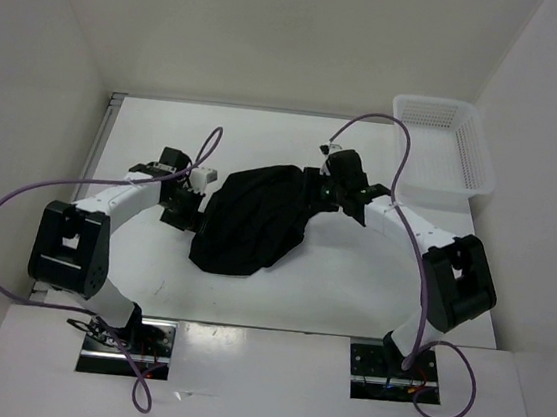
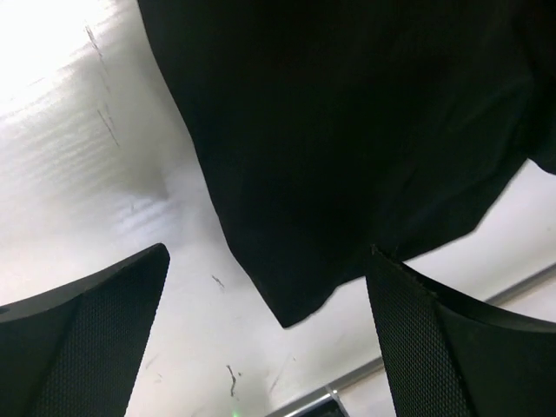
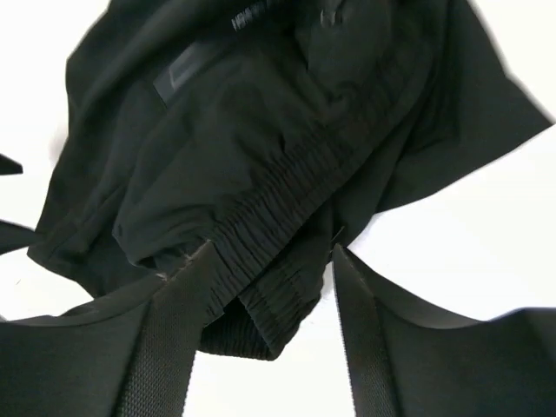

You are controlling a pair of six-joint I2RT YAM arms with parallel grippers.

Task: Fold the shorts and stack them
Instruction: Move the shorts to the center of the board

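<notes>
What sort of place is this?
Probably a robotics lab cell: a white table enclosed by plain white walls, left arm and right arm bolted at its near edge, black shorts on it.

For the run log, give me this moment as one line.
shorts: crumpled on table | left gripper: open, at shorts' edge | right gripper: open, empty, above shorts

Your left arm (image 1: 118,200) reaches forward and bends inward to the right, with the left gripper (image 1: 186,206) held low and its jaws spread wide. Your right arm (image 1: 426,235) mirrors it, bending left, and the right gripper (image 1: 321,188) also has its jaws parted.
</notes>
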